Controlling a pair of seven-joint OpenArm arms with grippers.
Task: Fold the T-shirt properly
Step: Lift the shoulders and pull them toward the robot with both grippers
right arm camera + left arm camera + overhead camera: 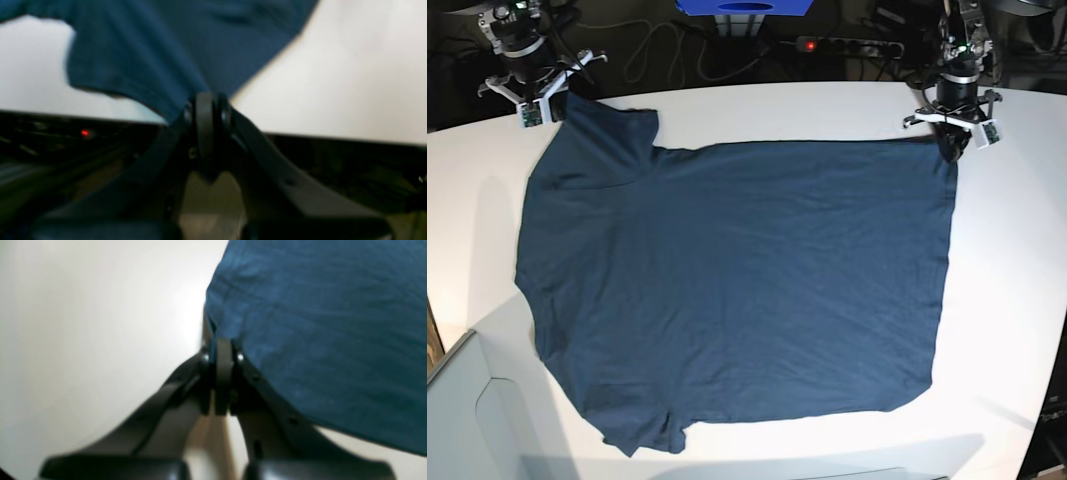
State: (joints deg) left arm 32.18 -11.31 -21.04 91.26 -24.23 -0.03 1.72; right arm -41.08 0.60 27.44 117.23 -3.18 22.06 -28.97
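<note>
**Across the counter, one shirt pinned at two far corners**

Across the white counter (1017, 260) lies one T-shirt (737, 290), spread flat and unfolded, its long axis running from nine o'clock, where the neck and sleeves sit, to three o'clock, where the hem ends. Two arms work it, both at the far edge. The left tool (954, 140) sits at about one o'clock, clamped together on the far hem corner. The right tool (555, 92) sits at about eleven o'clock, pinched on the far sleeve. From both tools the cloth stretches toward six o'clock, so I'd judge the fold must carry that far edge nearward.
</note>
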